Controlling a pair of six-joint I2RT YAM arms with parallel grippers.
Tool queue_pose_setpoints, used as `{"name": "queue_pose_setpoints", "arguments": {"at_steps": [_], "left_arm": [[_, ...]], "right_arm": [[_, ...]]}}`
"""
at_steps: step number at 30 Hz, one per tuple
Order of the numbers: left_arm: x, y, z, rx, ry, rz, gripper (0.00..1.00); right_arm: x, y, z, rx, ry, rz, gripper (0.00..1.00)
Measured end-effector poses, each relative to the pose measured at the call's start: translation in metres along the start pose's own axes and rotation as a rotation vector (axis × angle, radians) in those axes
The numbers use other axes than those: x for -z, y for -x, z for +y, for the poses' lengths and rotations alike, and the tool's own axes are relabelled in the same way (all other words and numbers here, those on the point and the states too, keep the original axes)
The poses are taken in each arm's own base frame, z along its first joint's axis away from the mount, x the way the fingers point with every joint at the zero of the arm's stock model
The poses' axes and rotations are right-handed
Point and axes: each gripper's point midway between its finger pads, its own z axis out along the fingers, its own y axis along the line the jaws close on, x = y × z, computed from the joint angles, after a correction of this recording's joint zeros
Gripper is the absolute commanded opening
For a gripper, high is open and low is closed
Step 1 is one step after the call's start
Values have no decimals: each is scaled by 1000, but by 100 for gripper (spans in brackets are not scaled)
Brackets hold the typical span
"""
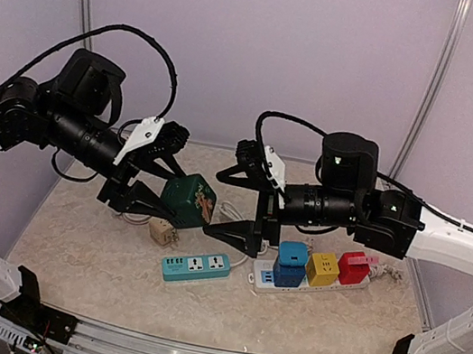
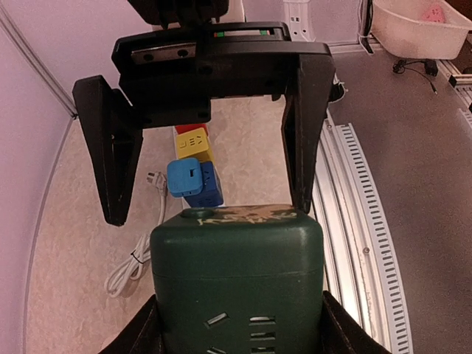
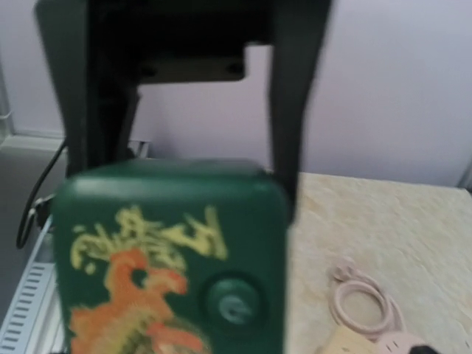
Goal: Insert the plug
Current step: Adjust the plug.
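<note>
1. Plug (image 1: 194, 199): a green cube with rounded corners. One face has an orange-and-yellow print and a round button, and another has slots. You cannot see its pins. It hangs in the air, well above the surface.
2. Handling (a judgement): it looks like rigid moulded plastic, likely light for its bulk and not fragile. The smooth faces could slip or twist when you push. Take hold across two opposite flat faces, clear of the button and of whichever face carries the pins.
3. Left hand (image 1: 176, 198): closed on the plug, with one finger on each side face. The plug's front half juts out past the fingertips, towards the other arm.
4. Right hand (image 1: 224, 204): jaws spread wider than the plug and gripping nothing. It faces the left hand with the plug's free end at its fingertips. From the left wrist, one finger appears to touch the plug's upper corner and the other stands apart.
5. Teal strip (image 1: 195, 267): lies flat, below and just ahead of the plug, with its sockets unoccupied.
6. Beige plug (image 1: 162, 233): lies beside the teal strip, under the left hand.
7. White strip (image 1: 337, 285): lies under the right arm, carrying blue, yellow and red cubes.
8. Surface (image 1: 90, 280): speckled beige, and it carries the strips and cables.
</note>
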Motion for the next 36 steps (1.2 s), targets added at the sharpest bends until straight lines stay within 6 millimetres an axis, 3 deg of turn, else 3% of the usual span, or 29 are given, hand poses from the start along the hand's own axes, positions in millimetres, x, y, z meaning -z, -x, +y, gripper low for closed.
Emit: {"name": "queue_pose_setpoints", "arguments": {"at_steps": [5,9,13,18,21,26,27,29,31,32,33,34,35,36], "left_arm": [[-9,-7,1,38,-31,40,0],[-21,-18,2,72,-52,86,0],[-23,-20,4,90,-60,103,0],[-19,-14,5,86,-58,90,0],[-19,-14,5,88,-56,89,0],[-18,-14,7,95,-50,91,0],[-18,-15,8,96,-47,92,0],[-16,-15,11,98,-37,100,0],[-15,-17,12,106,-34,105,0],[-15,-18,12,111,-35,107,0],[-15,-18,12,113,-36,107,3],[-15,-17,12,115,-36,106,28],[-14,-18,13,117,-35,106,60],[-14,-18,14,121,-34,105,80]], "right_arm": [[-8,3,4,40,36,-35,96],[-11,11,0,39,26,-49,83],[-19,17,-3,8,45,-25,84],[-21,7,-1,-26,55,17,89],[-21,3,-1,-36,54,26,86],[-23,-4,-1,-67,58,44,59],[-24,-6,-1,-78,64,56,50],[-27,-7,-1,-99,71,71,22],[-29,-7,-1,-107,79,72,3],[-29,-7,-1,-107,82,72,0],[-29,-7,-1,-110,84,72,0],[-29,-7,0,-113,86,71,0],[-29,-7,0,-115,88,70,0],[-29,-6,0,-116,88,69,0]]}}
